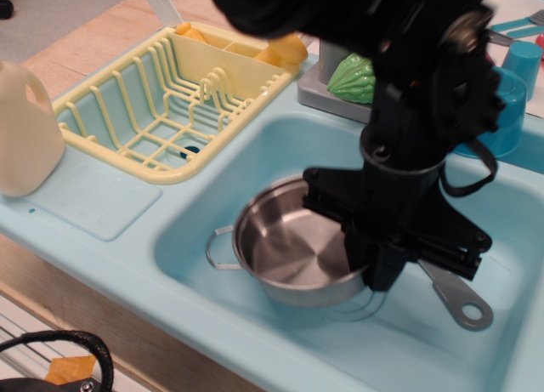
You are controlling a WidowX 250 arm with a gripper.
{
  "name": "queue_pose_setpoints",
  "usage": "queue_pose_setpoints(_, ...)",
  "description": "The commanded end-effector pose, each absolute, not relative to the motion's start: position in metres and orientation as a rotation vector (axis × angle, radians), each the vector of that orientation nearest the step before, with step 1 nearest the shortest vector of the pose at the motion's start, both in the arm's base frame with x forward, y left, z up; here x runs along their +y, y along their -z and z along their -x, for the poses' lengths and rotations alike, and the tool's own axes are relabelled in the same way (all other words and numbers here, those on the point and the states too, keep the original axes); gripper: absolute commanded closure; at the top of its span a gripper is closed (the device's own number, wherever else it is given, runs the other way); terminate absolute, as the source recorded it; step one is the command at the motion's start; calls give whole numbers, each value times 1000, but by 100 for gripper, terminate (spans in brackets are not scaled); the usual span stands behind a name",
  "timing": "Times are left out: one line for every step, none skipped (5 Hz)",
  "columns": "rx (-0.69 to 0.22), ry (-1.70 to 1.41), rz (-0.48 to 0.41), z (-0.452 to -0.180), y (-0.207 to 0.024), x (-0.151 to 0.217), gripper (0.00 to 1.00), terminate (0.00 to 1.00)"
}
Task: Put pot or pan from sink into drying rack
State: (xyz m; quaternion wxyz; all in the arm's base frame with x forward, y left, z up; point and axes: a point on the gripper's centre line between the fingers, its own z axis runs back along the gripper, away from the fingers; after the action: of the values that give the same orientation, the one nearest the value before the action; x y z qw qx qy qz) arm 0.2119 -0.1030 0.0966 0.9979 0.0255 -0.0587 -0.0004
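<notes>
The stainless-steel pot [285, 243] is in the turquoise sink [255, 154], with one wire loop handle pointing left. Its right side looks raised a little off the sink floor, with a shadow under it. My black gripper [371, 269] reaches down from above and is shut on the pot's right rim, one finger inside and one outside. The arm hides the pot's right handle. The pale yellow drying rack [136, 111] stands up and to the left of the sink, with nothing on its slats; yellow items sit in its side compartment.
A cream jug [25, 128] stands left of the rack. A grey utensil handle [459, 300] lies on the sink floor to the right of the pot. A green toy [353, 77] and a blue cup [510, 111] sit behind the sink.
</notes>
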Motion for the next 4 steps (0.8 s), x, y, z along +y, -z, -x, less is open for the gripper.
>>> queue_pose_setpoints(-224,28,-91,-219,-133,-101,100,0)
queue_pose_setpoints(-241,39,-125,-221,-146,-89,100,0)
queue_pose_setpoints(-250,53,-151,-223,-156,-70,100,0)
queue_pose_setpoints(-235,62,-152,-233,-159,-48,100,0)
